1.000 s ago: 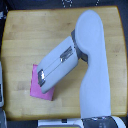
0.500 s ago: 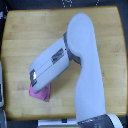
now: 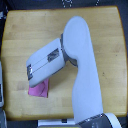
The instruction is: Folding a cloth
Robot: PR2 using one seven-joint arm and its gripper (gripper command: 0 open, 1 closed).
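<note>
My forearm reaches across the wooden counter [image 3: 20, 30] toward the exterior view's left, and its casing covers my jaws, so I cannot tell whether they are clenched, released or grasping fabric. The pink cloth [image 3: 39, 89] lies on the counter near its front edge, partly under my wrist, with its broad lower part showing. My worry is that, working blind over it, I drag or crumple the thin sheet instead of laying a clean fold, or nudge it off the near edge.
</note>
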